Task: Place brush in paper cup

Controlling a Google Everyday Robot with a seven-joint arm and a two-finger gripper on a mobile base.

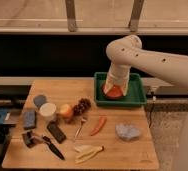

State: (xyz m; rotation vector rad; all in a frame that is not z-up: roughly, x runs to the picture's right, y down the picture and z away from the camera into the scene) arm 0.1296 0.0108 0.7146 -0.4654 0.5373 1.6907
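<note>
The brush (43, 143) lies flat near the front left corner of the wooden table, its blocky dark head to the left and its slim handle pointing front-right. The paper cup (48, 111) stands upright behind it, between a blue-grey block and an apple. My gripper (114, 86) is far to the right, reaching down into the green tray (137, 96), just above an orange object (115, 91). It is well away from both the brush and the cup.
Near the cup are an apple (66, 110), a grey-blue disc (39, 100), a blue-grey block (29, 119) and a flat black bar (56, 132). A dark cluster (82, 106), a utensil (80, 127), a red pepper (98, 125), a banana peel (88, 151) and a crumpled cloth (128, 131) lie mid-table.
</note>
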